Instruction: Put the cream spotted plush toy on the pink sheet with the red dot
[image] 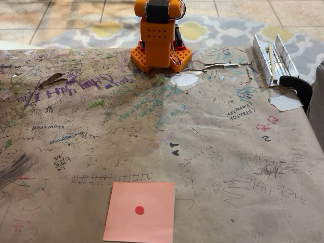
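Fixed view facing me from across the counter [212, 152], raised, angled down, my orange base [159, 48] far, pink sheet [140, 211] nearest the lens

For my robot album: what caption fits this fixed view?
Pink sheet with the red dot waits on a scribbled paper table before the orange arm base.

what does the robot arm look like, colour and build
In the fixed view the arm shows its lower part: bright orange plastic, blocky, standing on a wider stepped base at the far edge of the table. The front face carries a grid of small holes. A dark motor block sits in the top section, and thin cables run down its right side.
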